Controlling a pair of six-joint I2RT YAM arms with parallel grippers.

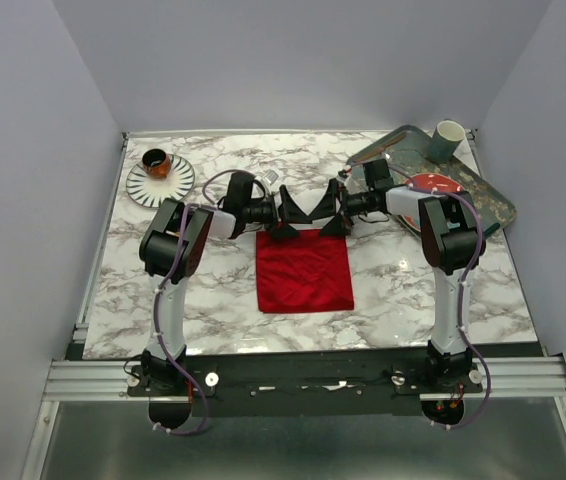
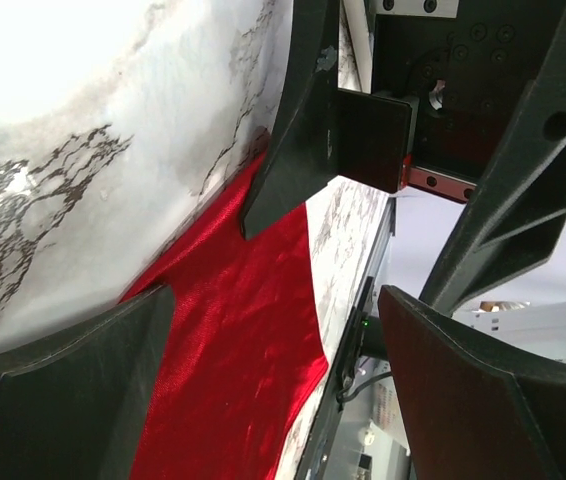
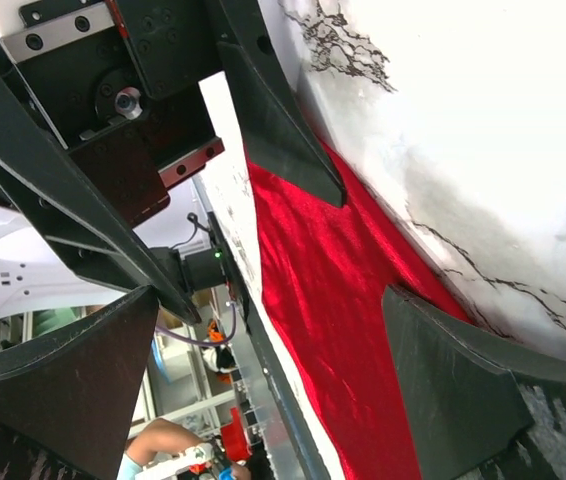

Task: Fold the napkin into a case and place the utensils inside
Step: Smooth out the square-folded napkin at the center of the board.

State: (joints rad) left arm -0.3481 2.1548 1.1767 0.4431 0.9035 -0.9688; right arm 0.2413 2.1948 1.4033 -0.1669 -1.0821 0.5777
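Note:
The red napkin (image 1: 303,272) lies flat on the marble table as a roughly square sheet, not in the shape of a case. Both grippers hover over its far edge and face each other. My left gripper (image 1: 291,213) stands open above the far left corner, with nothing between its fingers. My right gripper (image 1: 331,211) is open too, over the far right corner. In the left wrist view the napkin (image 2: 233,340) fills the space between the open jaws of the left gripper (image 2: 275,395). The right wrist view shows the napkin (image 3: 343,300) under the right gripper (image 3: 273,390). I cannot make out the utensils.
A striped saucer (image 1: 160,180) with a brown cup (image 1: 156,161) sits at the far left. At the far right a dark tray (image 1: 483,190) carries a green cup (image 1: 448,140) and a red plate (image 1: 435,185). The table's near edge has a black rail (image 2: 363,330).

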